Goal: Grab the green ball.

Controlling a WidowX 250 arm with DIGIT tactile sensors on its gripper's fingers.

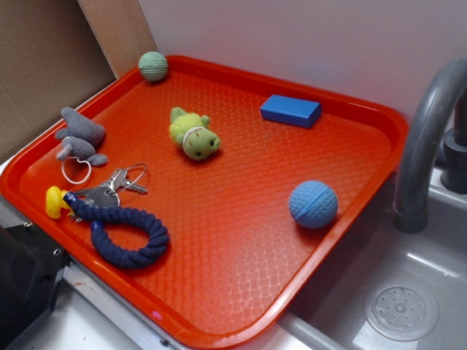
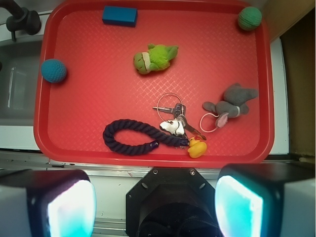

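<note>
Hovering high above the tray's near edge, your pincer [image 2: 155, 202] is sitting spread and empty, while the small, ribbed, sage-green ball [image 2: 250, 18] is resting in the red plastic tray's [image 2: 148, 79] far corner, awaiting your approach.

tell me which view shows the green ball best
The exterior view: the green ball sits unblocked in the tray's far corner, its ribbed surface visible. The wrist view shows it from above, slightly larger and darker, near the top right corner, with less surface detail.
</note>
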